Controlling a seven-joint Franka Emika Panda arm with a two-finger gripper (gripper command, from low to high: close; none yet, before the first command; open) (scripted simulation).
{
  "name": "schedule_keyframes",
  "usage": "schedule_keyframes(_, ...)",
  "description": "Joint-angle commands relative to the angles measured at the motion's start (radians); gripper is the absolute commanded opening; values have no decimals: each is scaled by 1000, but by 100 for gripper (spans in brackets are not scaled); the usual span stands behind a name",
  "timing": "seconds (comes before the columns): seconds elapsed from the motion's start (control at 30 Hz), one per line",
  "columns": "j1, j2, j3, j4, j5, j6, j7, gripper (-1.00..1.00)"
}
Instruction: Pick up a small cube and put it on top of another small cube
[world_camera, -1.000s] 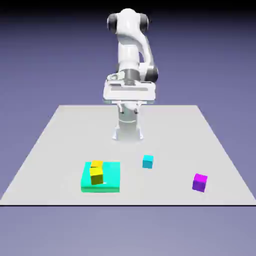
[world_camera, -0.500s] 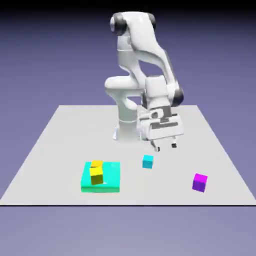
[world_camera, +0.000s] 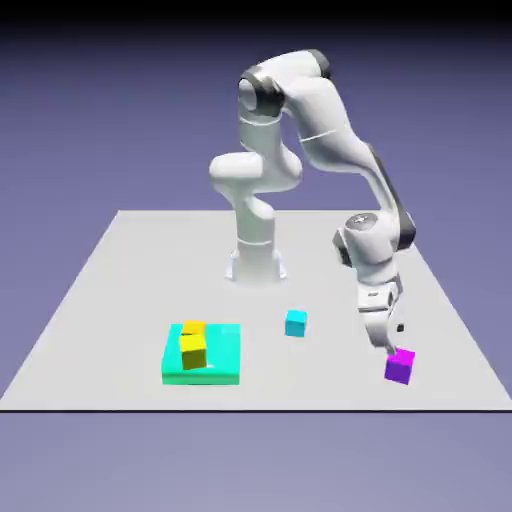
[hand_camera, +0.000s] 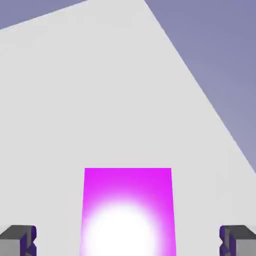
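The small purple cube (world_camera: 399, 367) rests on the table near the front edge, at the exterior view's right. My gripper (world_camera: 390, 345) hangs just above and behind it, open, with nothing held. In the hand view the purple cube (hand_camera: 128, 212) fills the lower middle, and my gripper (hand_camera: 128, 241) stands wide, a grey fingertip (hand_camera: 19, 240) far out on either side with clear gaps to the cube. The small cyan cube (world_camera: 295, 323) sits alone on the table, left of the gripper.
A wide flat teal slab (world_camera: 225, 352) lies at the front left with two yellow cubes (world_camera: 193, 345) on it. The table's right edge (hand_camera: 200, 85) runs diagonally close past the purple cube in the hand view.
The arm has swung from near its base out to the exterior view's right and come down over the purple cube. The jaws have opened wider.
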Motion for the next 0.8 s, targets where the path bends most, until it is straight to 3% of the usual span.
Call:
schedule_keyframes(0.0,14,36,-12,17,-5,20,-2,0)
schedule_keyframes(0.1,45,115,-38,55,-15,62,-6,0)
schedule_keyframes(0.13,45,115,-38,55,-15,62,-6,-100)
schedule_keyframes(0.37,-40,-102,34,-49,13,-56,5,-100)
schedule_keyframes(0.77,111,-284,-240,-155,-77,-305,-509,-100)
